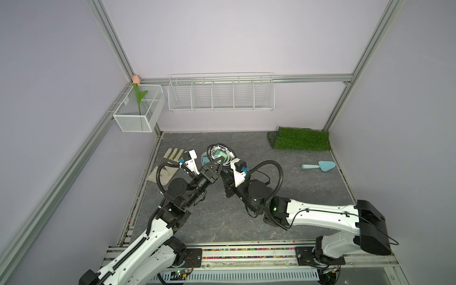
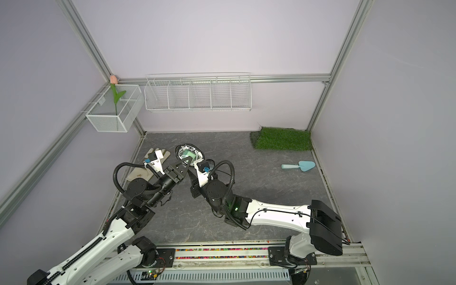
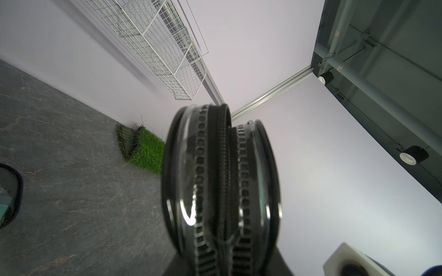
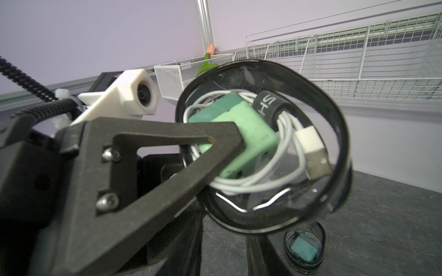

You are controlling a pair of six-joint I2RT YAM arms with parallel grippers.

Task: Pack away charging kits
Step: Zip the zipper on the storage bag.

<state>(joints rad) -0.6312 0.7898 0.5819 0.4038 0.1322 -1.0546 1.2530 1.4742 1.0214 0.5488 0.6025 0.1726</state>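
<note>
Packing looks about midway. A mint-green square charger block [image 4: 251, 129] and a coiled white cable [image 4: 241, 185] lie inside a round black-rimmed clear case [image 4: 253, 225], raised off the dark stone-patterned surface [image 1: 271, 197]; its zip seems part open. The left tool [image 1: 219, 161] is clamped on that case. The right tool is partly open; I cannot tell whether it is closing on anything. A second black-rimmed round case [image 4: 303, 264] on the surface holds a teal block [image 4: 303, 247]. No third kit shows.
</note>
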